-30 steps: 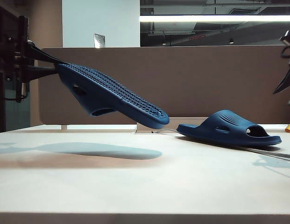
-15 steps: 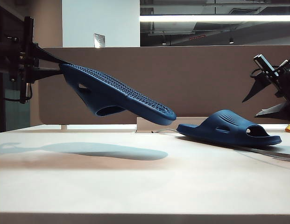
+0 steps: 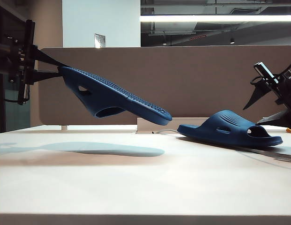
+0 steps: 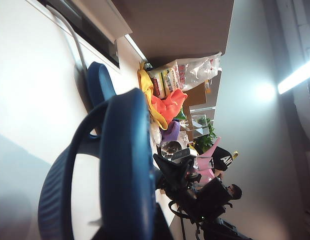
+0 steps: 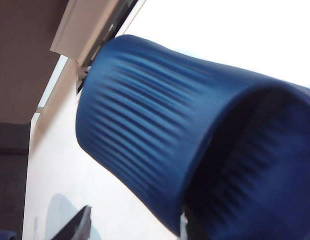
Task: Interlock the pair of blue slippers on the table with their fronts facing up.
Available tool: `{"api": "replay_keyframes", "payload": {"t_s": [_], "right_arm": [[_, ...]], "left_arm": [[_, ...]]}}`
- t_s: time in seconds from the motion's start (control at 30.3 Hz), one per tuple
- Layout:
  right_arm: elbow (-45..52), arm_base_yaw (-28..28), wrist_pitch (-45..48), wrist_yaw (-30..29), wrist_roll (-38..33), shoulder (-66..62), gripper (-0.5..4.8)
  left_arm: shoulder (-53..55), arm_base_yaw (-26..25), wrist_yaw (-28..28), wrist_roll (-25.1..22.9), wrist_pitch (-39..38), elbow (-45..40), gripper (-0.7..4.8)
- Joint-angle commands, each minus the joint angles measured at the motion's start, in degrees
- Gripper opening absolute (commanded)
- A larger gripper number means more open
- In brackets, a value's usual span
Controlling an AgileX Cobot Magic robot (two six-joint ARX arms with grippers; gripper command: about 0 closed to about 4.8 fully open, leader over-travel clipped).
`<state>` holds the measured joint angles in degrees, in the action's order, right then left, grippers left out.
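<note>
slippers first: one slipper point(image 3: 112, 97) is up in the air on the left, toe end pinched tight in my left gripper point(image 3: 40, 65), sole w/ the dots turned up, heel end dipping toward the table point(image 3: 136, 178) but clear of it, shadow under it. left wrist cam looks along that slipper point(image 4: 122, 165) edge-on. other slipper point(image 3: 229, 129) lies flat on the table at right, strap up, open end toward the right edge. my right gripper point(image 3: 272, 105) hangs just beside it, fingers spread abt halfway, holding nothing. right wrist cam is filled w/ its ribbed strap point(image 5: 145, 130), v close, blurry.
</note>
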<state>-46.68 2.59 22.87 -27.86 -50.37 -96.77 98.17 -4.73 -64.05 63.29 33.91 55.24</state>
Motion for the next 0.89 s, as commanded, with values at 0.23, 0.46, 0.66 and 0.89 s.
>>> {"api": "replay_keyframes", "payload": {"t_s": [0.23,0.46,0.66,0.89], "right_arm": [[-0.17,1.05,1.31,-5.16,8.83,-1.31,2.25],[-0.17,2.73,-4.26,-8.33,18.21,-0.98,2.25],[-0.13,6.43,-9.94,-11.78,19.17,1.95,2.25],[-0.13,10.78,-15.15,-9.40,19.52,6.32,2.07]], "left_arm": [[-0.31,0.00,-0.37,2.10,2.16,0.11,-0.06],[-0.31,0.02,-0.42,1.88,2.19,0.13,-0.06],[-0.28,-0.77,-0.22,1.88,2.14,0.13,-0.06],[-0.28,-1.44,0.66,1.90,2.19,0.13,-0.06]]}}
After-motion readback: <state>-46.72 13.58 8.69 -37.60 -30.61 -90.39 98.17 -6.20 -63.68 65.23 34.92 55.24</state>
